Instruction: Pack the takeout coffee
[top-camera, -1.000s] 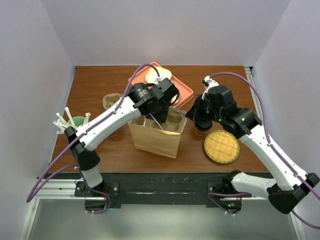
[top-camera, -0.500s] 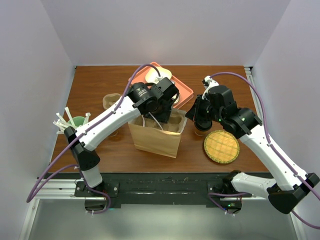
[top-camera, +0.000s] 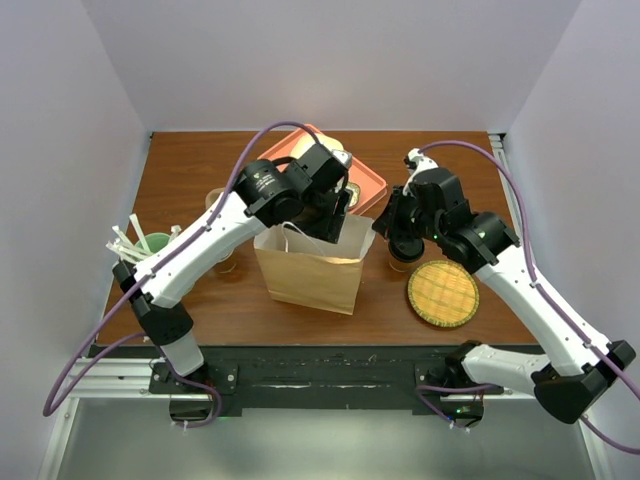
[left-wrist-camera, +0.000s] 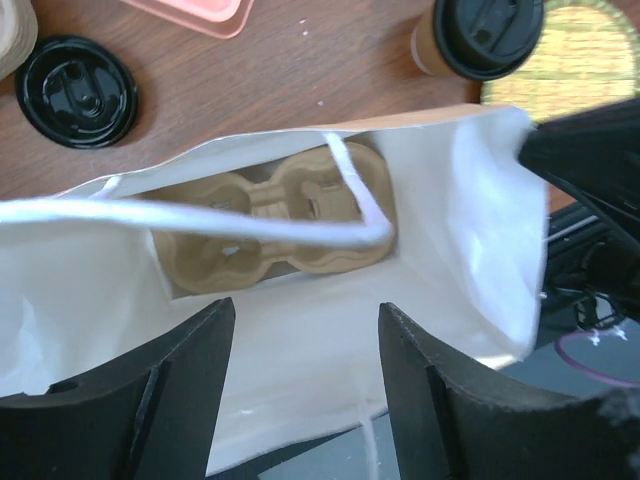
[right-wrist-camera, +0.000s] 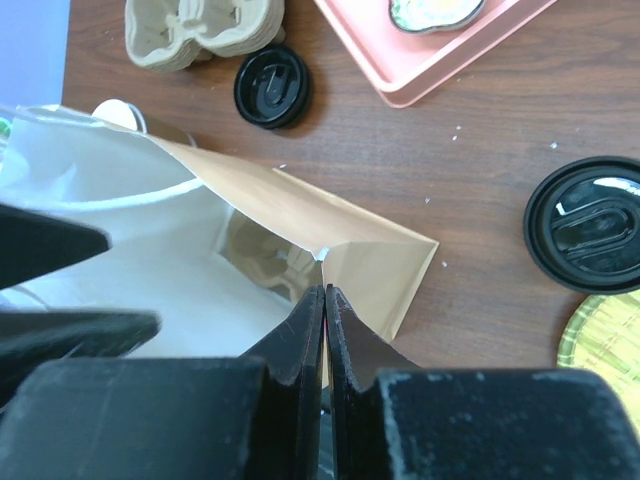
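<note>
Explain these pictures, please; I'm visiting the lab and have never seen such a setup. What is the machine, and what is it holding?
Two white robot arms are bolted at the near edge of a wooden table. One picture looks down from above; the other two come from a camera on each wrist. The right hand is shut on the rim of a brown paper bag with a white inside. The left hand hangs open over the bag's mouth, holding nothing. A moulded cardboard cup carrier lies inside the bag. On the table are a small brown paper cup with a black lid, a loose black plastic lid, a pink tray and a round woven yellow mat.
</note>
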